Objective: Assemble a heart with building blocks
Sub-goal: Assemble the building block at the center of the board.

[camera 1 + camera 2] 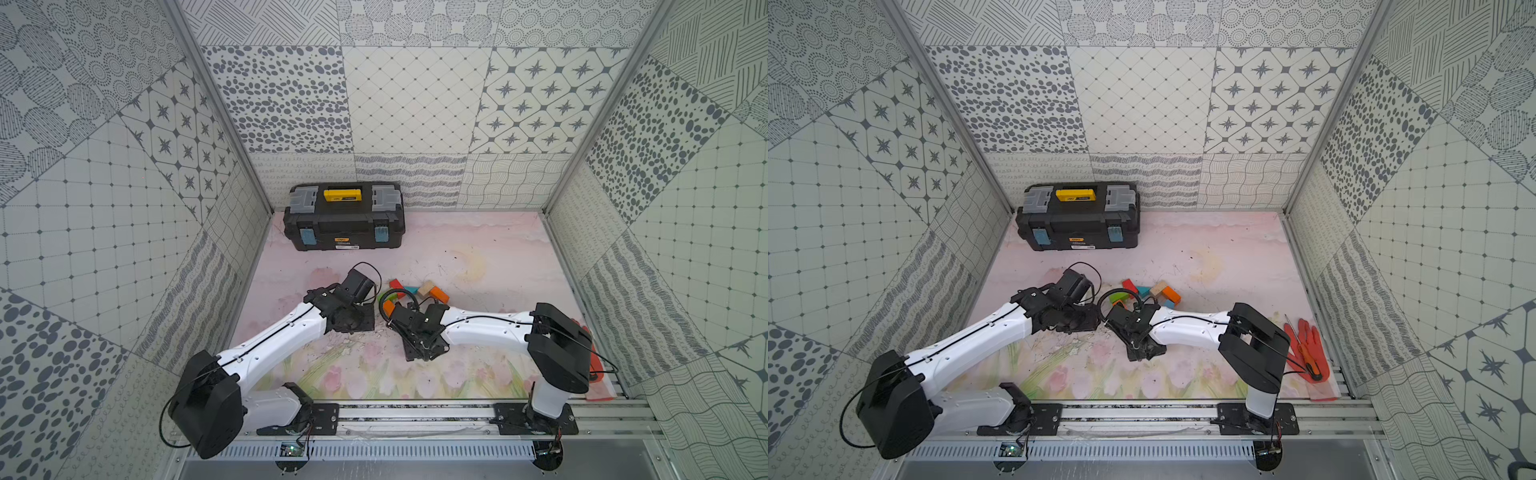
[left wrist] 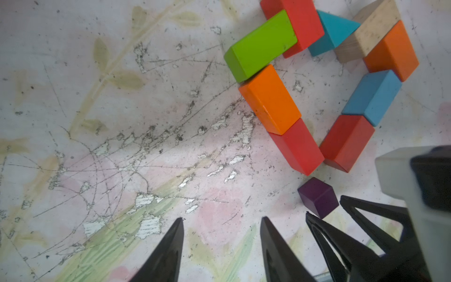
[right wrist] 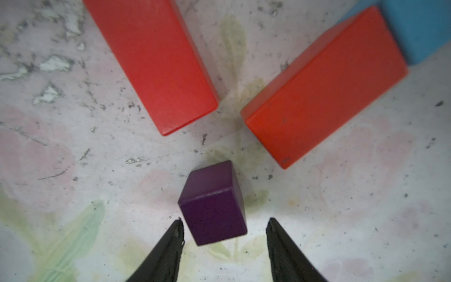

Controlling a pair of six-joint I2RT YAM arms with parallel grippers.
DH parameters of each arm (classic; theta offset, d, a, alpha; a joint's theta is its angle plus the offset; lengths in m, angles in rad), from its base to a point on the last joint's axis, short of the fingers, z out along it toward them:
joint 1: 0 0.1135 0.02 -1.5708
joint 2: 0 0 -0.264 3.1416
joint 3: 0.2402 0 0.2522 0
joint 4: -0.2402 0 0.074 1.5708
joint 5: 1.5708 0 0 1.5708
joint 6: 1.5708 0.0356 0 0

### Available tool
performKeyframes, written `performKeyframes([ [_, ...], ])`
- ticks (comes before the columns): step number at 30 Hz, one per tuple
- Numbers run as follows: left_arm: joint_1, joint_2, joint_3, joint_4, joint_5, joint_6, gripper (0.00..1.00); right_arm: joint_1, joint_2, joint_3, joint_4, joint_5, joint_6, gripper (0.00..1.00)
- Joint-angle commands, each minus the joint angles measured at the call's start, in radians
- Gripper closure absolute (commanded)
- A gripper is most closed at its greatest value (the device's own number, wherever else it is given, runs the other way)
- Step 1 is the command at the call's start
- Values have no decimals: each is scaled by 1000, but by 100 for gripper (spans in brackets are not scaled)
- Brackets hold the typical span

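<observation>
The heart (image 2: pixel 317 80) lies as a hollow outline of building blocks: red (image 2: pixel 301 23), green (image 2: pixel 262 45), orange (image 2: pixel 271 97) and red (image 2: pixel 296 145) down one side, a teal triangle (image 2: pixel 335 28) at the notch, then plain wood (image 2: pixel 373 30), orange (image 2: pixel 395 48), blue (image 2: pixel 372 96) and red (image 2: pixel 346 141) down the other. A purple cube (image 3: pixel 214 205) rests on the mat just short of the two red ends. My right gripper (image 3: pixel 225 219) is open, its fingertips either side of the cube's near end with a gap on one side. My left gripper (image 2: pixel 222 218) stands open and empty beside it.
A black toolbox (image 1: pixel 344 216) with a yellow handle stands at the back left. An orange-red glove (image 1: pixel 1308 345) with a screwdriver on it lies at the front right. Patterned walls close in three sides. In both top views my right wrist hides the heart's near part (image 1: pixel 415 291).
</observation>
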Motion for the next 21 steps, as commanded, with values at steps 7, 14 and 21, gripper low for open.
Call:
performKeyframes([
  [7,8,9,8,-18,-3,25,49,-2,26,16,-7,-7,39,68],
  [14,9,12,6,-11,3,24,50,-33,23,12,38,-1,9,71],
  [21,10,7,0,-13,3,24,50,-56,40,28,51,7,-11,71],
])
